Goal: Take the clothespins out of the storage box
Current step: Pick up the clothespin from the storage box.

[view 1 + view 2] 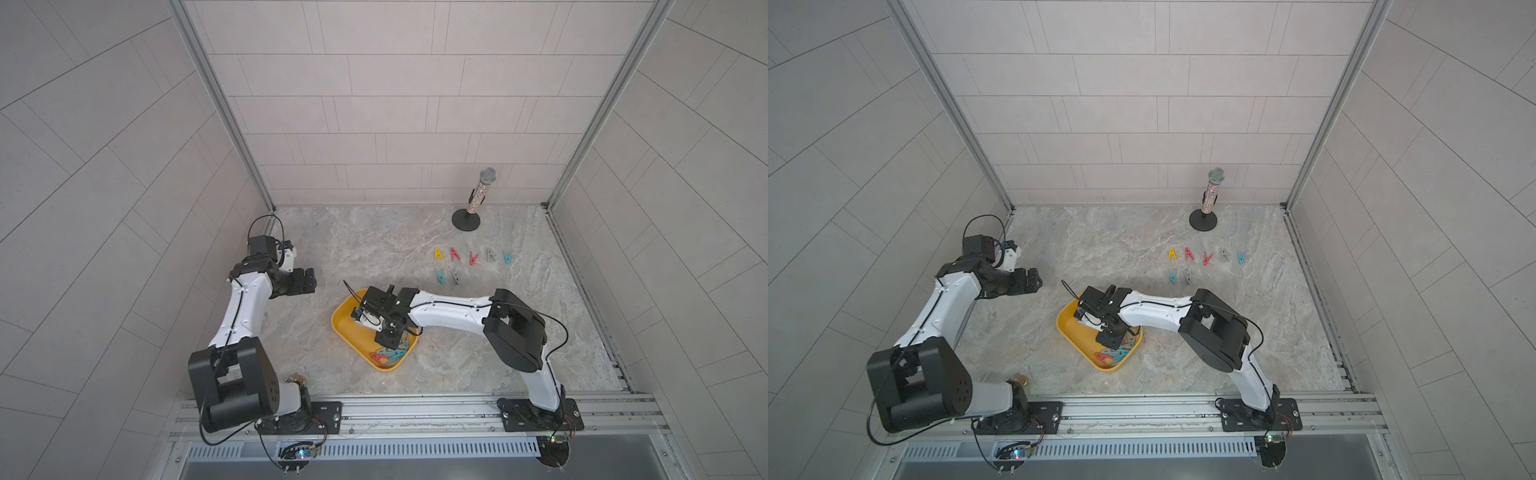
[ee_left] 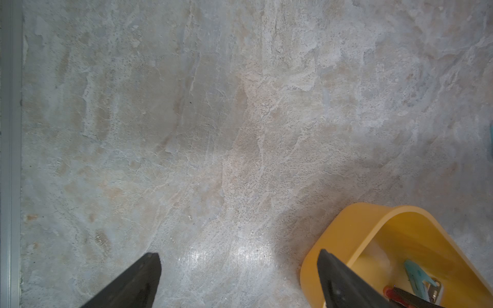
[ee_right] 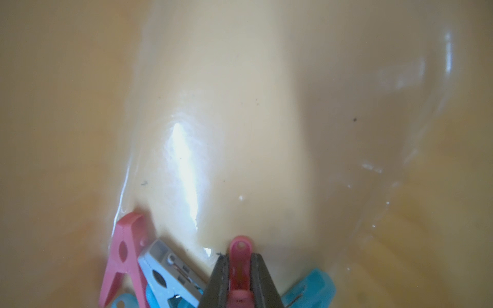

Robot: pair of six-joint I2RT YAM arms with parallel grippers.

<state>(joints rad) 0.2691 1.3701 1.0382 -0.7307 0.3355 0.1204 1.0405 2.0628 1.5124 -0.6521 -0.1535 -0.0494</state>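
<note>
Your right gripper dips inside the storage box, pinching a red clothespin; your left gripper hangs agape near it.

Storage box glossy smooth plastic w/ glare — table matt.

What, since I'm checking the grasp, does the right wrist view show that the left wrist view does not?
Only the right wrist view: the right gripper, fingers closed on a pink-red plastic clothespin, a grey plastic clothespin beside it. Only the left wrist view: the marbled grey tabletop and the left gripper, open and empty. Both: the yellow plastic storage box and teal plastic clothespins inside it.
</note>
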